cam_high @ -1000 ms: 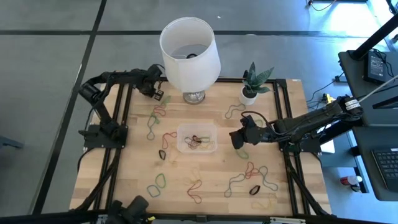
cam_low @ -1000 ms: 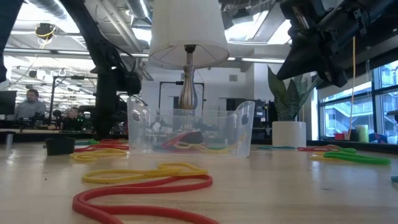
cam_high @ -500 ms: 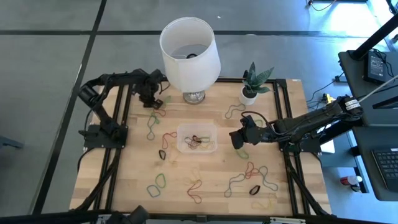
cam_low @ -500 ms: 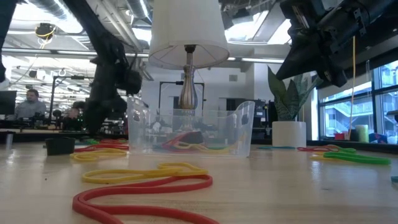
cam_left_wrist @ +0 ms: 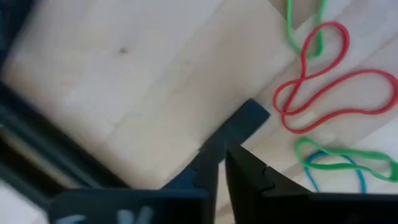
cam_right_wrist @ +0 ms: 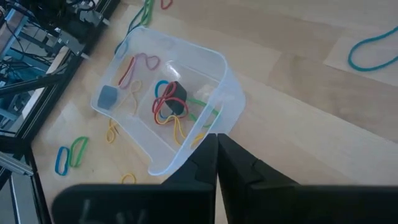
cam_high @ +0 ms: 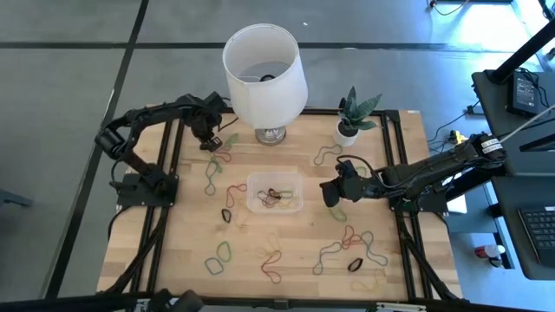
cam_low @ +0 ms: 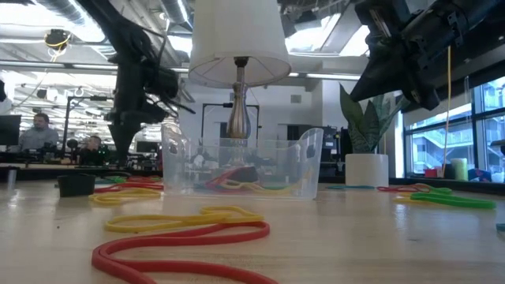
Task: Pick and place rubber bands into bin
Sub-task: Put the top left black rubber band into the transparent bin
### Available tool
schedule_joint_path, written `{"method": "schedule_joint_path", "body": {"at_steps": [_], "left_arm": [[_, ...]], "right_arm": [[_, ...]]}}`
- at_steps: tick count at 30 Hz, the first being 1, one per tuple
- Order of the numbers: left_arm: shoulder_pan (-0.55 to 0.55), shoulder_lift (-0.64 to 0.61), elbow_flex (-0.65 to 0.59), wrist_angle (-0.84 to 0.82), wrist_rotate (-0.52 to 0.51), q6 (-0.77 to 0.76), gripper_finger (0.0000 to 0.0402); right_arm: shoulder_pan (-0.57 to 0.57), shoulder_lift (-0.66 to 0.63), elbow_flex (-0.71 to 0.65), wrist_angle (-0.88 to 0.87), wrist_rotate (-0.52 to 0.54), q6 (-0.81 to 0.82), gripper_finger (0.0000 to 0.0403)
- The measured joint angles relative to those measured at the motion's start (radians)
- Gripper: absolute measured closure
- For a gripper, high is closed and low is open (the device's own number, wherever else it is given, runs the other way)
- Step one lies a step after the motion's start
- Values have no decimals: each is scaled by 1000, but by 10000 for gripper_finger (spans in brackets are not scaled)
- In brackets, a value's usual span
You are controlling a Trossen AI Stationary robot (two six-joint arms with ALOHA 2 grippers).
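High view: left gripper (cam_high: 211, 137) at far-left table edge, beside lampshade (cam_high: 263, 74); bin (cam_high: 275, 192) mid-table, nearer right gripper (cam_high: 329, 192).
Left wrist view: fingers near-closed, empty; red band (cam_left_wrist: 329, 78) just beyond tips.
Right wrist view: fingers together, empty, over bin rim.

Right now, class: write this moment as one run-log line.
left claw: shut, empty, near lamp | right claw: shut, beside bin | bands in bin: several

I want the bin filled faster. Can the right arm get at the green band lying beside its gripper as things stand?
Probably yes: the right gripper hangs shut just beside the green band, with bare table around it and the bin off to one side.
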Motion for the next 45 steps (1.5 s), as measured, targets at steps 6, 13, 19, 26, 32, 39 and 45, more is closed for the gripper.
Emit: {"method": "schedule_joint_path", "body": {"at_steps": [6,13,19,26,32,39,45], "left_arm": [[14,78,0,5,18,34,297],[13,163,0,14,12,71,239],[12,223,6,24,-20,72,255],[-10,212,2,-45,7,-42,389],[-105,93,-1,-220,5,-260,397],[-334,-164,-1,-312,12,-576,398],[-595,-298,0,-265,142,-914,399]], "right_arm": [[0,0,0,1,0,2,389],[0,0,0,5,0,7,389],[0,0,0,4,0,4,389],[0,0,0,0,0,-102,389],[14,-1,0,-15,-1,-253,389],[57,-68,1,-200,-59,-348,393],[87,-239,-103,-217,-102,-436,399]]}}
